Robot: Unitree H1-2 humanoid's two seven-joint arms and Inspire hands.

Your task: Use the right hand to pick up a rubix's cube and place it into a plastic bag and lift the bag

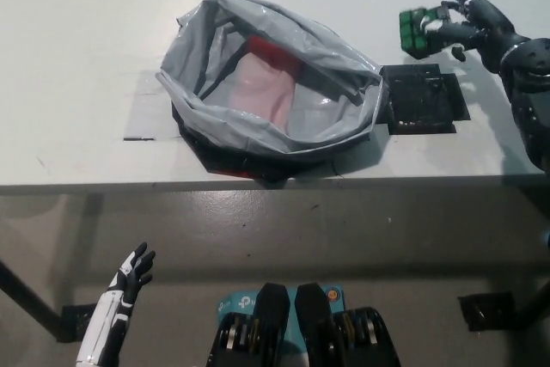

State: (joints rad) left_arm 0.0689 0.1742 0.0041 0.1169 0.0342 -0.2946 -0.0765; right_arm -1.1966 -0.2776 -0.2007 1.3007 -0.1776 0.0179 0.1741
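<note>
Head view.

Container: grey plastic bag (pixel 273 83), mouth open and spread wide, sitting on the white worktop (pixel 86 23) near its front edge, at about 12 o'clock from picture centre. The rim is crumpled and folded outward. Inside, a pale pink surface and a red patch (pixel 273 47) at the back show through the opening; what they belong to cannot be told. A dark base (pixel 225 161) shows under the bag's front edge. A strip of clear tape (pixel 142 109) lies on the worktop at the bag's 9 o'clock.

Black square mat (pixel 423 98): flat on the worktop, just beside the bag at its 3 o'clock, nothing resting on it.

Right robot hand (pixel 460 27): black, at 2 o'clock in the picture, arm entering from the right edge. It pinches the Rubik's cube (pixel 414 32) at its side, with other fingers stretched out clear of it.

Rubik's cube: green face toward the camera, held at the hand's 9 o'clock side, raised above the worktop, at the mat's 12 o'clock and well apart from the bag's mouth.

Left robot hand (pixel 133 272): white with dark fingers, at 7 o'clock below the worktop's edge, fingers apart, holding nothing.
</note>
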